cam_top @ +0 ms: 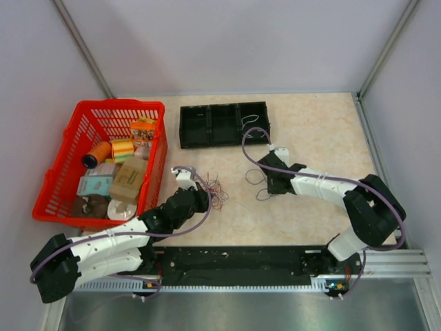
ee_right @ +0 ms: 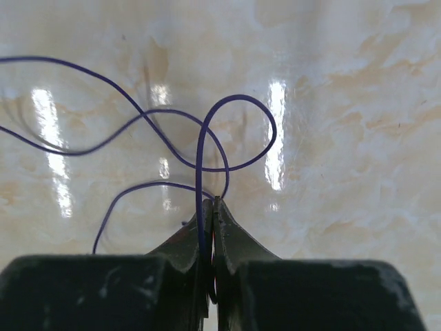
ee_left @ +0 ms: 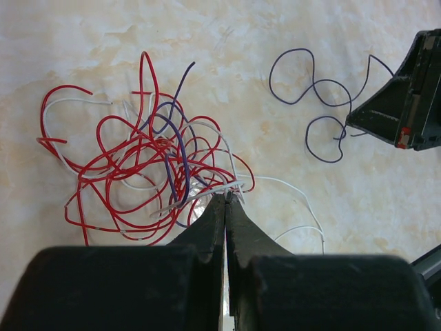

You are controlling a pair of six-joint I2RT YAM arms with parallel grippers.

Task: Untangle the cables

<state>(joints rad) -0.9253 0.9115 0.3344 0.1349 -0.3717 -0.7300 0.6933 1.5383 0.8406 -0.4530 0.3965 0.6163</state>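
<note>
**A:** How are the two arms sitting?

**B:** The left arm (cam_top: 103, 248) is lying low along the near edge of the table (cam_top: 317, 138) and reaching up and to the right toward the middle. The right arm (cam_top: 365, 210) is folding at its elbow by the right wall, and its forearm is stretching leftward across the tabletop.

**A:** And the containers?

**B:** A red basket (cam_top: 117, 105) is standing at the far left. It is holding an orange roll (cam_top: 96, 153), a tan box (cam_top: 129, 179) and other small packets that I cannot identify. A black tray (cam_top: 224, 143) with three compartments is lying at the far side. A thin pale strand seems to be resting in its right-hand compartment, but it is too small to be sure.

**A:** Where are the cables?

**B:** The tangle (ee_left: 145, 172) of red, white and dark blue strands is lying on the table just ahead of the left gripper (ee_left: 226, 196). A separate dark blue wire (ee_left: 310, 89) is curling in loops to the tangle's right and is apart from it.

**A:** What are the pincers doing?

**B:** The left gripper's jaws are pressing together and pinching the white strands (ee_left: 207, 189) at the near right edge of the tangle. The right gripper (ee_right: 212, 203) is also pressing closed, with no gap showing. It is gripping the dark blue wire, which is looping upward from between its tips.
</note>
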